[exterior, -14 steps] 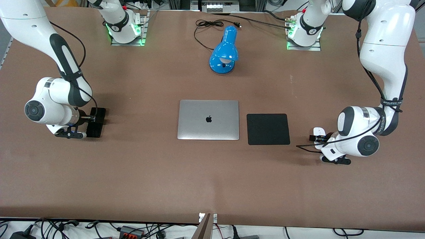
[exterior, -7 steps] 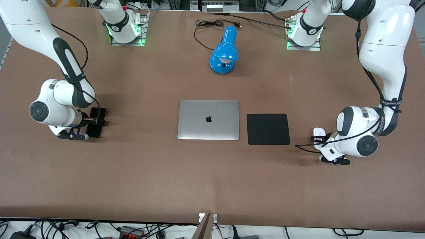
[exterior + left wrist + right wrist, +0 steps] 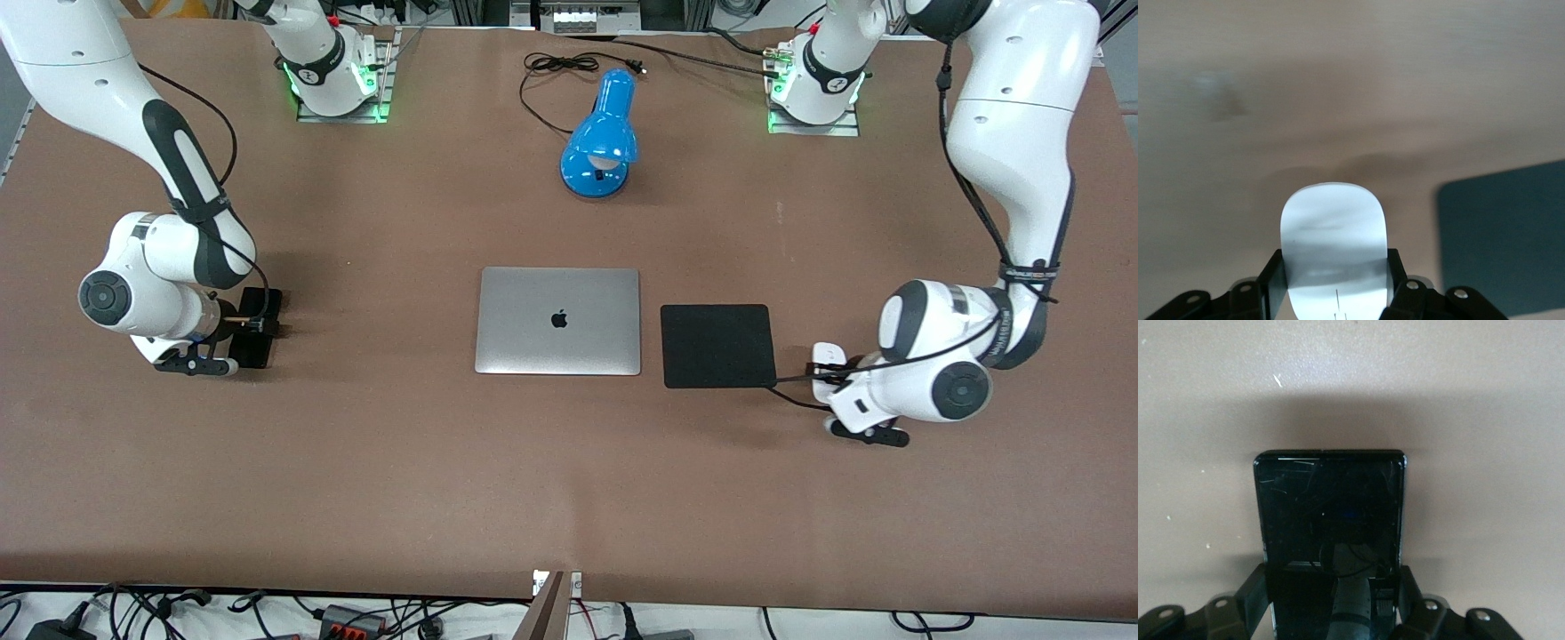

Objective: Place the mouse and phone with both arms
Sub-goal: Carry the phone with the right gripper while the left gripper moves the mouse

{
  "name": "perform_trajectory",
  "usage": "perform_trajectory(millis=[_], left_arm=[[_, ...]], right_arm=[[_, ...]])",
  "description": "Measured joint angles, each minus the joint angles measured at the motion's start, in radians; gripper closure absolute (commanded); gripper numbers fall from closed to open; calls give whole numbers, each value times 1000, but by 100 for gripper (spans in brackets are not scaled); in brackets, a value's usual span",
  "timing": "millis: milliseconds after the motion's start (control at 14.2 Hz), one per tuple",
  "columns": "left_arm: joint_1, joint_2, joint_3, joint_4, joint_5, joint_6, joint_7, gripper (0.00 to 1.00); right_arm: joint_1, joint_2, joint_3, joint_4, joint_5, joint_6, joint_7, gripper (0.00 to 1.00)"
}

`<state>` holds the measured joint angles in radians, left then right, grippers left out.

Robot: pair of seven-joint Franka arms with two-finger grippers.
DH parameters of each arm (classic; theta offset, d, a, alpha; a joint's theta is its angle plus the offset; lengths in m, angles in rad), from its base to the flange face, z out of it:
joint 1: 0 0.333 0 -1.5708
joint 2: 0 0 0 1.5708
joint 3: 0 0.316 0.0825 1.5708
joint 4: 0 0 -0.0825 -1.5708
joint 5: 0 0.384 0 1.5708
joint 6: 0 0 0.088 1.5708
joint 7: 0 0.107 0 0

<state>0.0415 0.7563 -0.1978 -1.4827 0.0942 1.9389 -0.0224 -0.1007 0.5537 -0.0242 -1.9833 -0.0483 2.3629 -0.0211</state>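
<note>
**Carrying two smooth devices by their long edges**

Gripping the mouse (image 3: 1333,247), the left end effector (image 3: 1333,293) is pinching it across its width, one finger on each flank. The white shell looks light, rigid and slick, and its rounded sides are offering little purchase, so a hold low on the flanks at the widest part seems safest. It is hanging over the desk (image 3: 569,498) just beside the black pad (image 3: 717,345), at the pad's edge toward the left arm's end.

The right end effector (image 3: 1335,600) is clamping the phone (image 3: 1330,513) across its narrow width near one end. That glossy slab is probably stiff, a little heavier than the mouse, and fragile at the glass; held so near an end, it may tip.

The phone is sitting well apart from the pad, past the laptop (image 3: 558,320), toward the right arm's end. Both forearms are bending low, wrists turned so the fingers are pointing nearly straight down at the desk.
</note>
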Motion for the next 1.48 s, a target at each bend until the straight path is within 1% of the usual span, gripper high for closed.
perform_trajectory(millis=[70,211,352,423,493,634,845,1056,1338,1408,1479], left_arm=[[-31,-2,-5,1,-1,-14,-44,52],[-74,-1,-35,1,-1,-27,-128,52],[-95,-1,-71,-1,-1,-28,-184,52],[-107,-1,-77,-2,-1,-28,-193,52],[-119,-1,-80,-4,-1,-27,-195,52],[-144,1,-82,-11,-1,-10,-197,52],[-170,8,-82,-31,-1,41,-207,52],[-168,17,-80,-36,-1,54,-207,51],[-166,18,-80,-37,-1,55,-207,49],[-166,19,-80,-38,-1,57,-207,47],[-166,20,-80,-40,-1,60,-207,45]], right_arm=[[0,0,0,1,0,-2,0,76],[8,-3,10,3,0,-24,0,76],[51,-20,22,12,0,-52,12,76],[85,-30,26,22,1,-62,23,76],[122,-35,29,33,6,-68,31,76],[202,-35,34,54,51,-73,51,76],[314,-5,36,80,99,-67,75,74],[372,38,36,112,104,-62,164,74],[436,55,36,129,104,-52,266,74],[445,58,36,129,104,-47,274,74],[449,62,36,129,104,-42,277,64]])
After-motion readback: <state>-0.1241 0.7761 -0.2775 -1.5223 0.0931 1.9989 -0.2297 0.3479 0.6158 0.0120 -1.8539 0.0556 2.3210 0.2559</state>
